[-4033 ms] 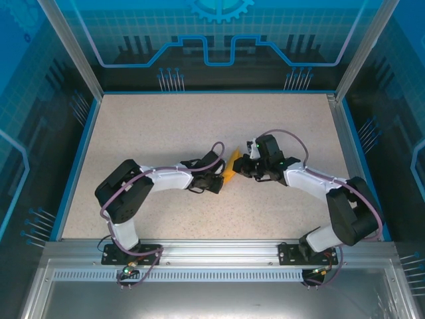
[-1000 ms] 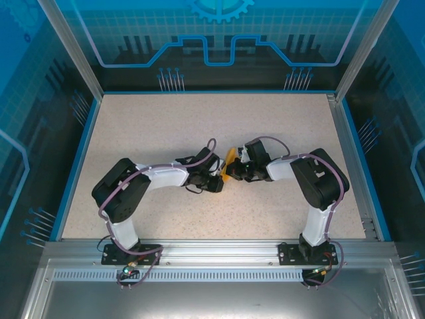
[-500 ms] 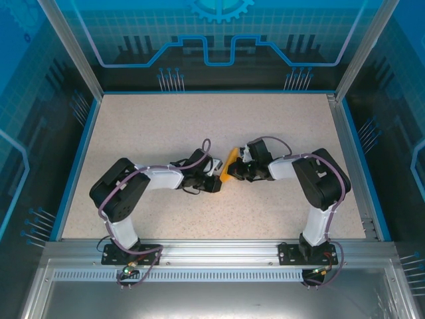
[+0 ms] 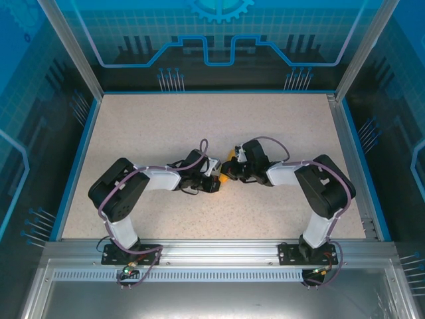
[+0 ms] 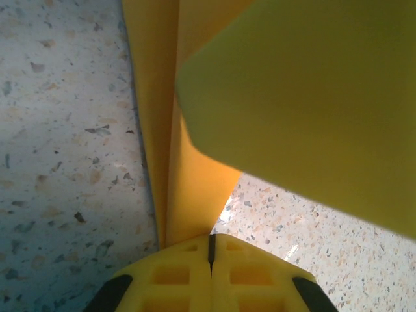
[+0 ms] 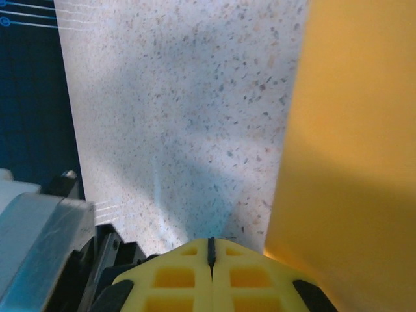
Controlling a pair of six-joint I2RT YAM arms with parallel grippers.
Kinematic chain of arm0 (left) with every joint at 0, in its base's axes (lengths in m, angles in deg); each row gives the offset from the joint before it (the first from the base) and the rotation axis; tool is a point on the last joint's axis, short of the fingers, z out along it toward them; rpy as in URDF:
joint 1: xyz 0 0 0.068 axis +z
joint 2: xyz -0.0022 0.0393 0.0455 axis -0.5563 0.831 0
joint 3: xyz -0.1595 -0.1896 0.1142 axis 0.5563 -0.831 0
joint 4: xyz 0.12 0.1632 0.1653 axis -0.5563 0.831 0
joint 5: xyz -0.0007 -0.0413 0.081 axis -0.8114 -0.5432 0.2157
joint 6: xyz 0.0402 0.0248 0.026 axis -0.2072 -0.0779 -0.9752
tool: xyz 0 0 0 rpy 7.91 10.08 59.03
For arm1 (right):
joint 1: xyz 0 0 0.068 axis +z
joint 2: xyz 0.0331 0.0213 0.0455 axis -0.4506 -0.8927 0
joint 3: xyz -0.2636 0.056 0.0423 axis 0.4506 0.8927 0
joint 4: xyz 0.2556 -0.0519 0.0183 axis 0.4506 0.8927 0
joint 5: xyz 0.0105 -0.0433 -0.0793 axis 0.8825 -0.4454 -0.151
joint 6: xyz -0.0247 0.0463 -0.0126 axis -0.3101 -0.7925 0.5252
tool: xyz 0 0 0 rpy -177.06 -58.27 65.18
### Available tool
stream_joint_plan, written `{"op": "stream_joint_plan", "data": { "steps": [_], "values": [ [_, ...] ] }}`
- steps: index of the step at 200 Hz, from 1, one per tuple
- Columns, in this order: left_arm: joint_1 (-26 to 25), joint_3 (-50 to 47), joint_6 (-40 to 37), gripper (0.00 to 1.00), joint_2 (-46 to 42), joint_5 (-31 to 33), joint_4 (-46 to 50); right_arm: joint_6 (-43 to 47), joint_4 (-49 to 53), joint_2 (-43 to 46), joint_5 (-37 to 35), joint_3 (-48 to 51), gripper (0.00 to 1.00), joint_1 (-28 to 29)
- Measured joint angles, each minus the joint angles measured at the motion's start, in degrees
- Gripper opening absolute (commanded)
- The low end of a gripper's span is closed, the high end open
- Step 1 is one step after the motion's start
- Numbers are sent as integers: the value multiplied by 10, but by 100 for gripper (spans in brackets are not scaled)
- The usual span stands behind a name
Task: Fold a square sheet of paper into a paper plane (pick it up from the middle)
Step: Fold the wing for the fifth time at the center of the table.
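The square sheet of paper point(image 4: 227, 176) is folded into a narrow orange-yellow strip at the table's middle, mostly covered by the two grippers meeting there. In the left wrist view the folded paper point(image 5: 188, 149) runs straight up from my left gripper point(image 5: 210, 242), whose jaws are shut with the paper's lower end at their tips. My left gripper point(image 4: 218, 181) comes in from the left. My right gripper point(image 4: 234, 171) comes in from the right, its yellow finger point(image 5: 312, 97) lying over the paper. My right gripper point(image 6: 210, 246) is shut, with the paper point(image 6: 354, 149) beside it on the right.
The speckled tabletop point(image 4: 166, 126) is bordered by a blue rim point(image 4: 74, 166) and aluminium posts. The left arm's dark wrist point(image 6: 71, 260) sits close at the lower left of the right wrist view. Open table lies behind and to both sides of the grippers.
The right gripper has slid left over the paper, so less orange shows from above. The left gripper stays at the paper, its elbow a little further left.
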Motion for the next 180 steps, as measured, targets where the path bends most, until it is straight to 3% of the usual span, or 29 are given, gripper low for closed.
{"op": "stream_joint_plan", "data": {
  "steps": [70,180],
  "values": [
    [3,-7,0,0,0,-6,-14,-12,-38,-61,-2,-2,4,-2],
    [3,-7,0,0,3,-6,-21,74,143,-79,-23,-106,2,-17]
  ]
}}
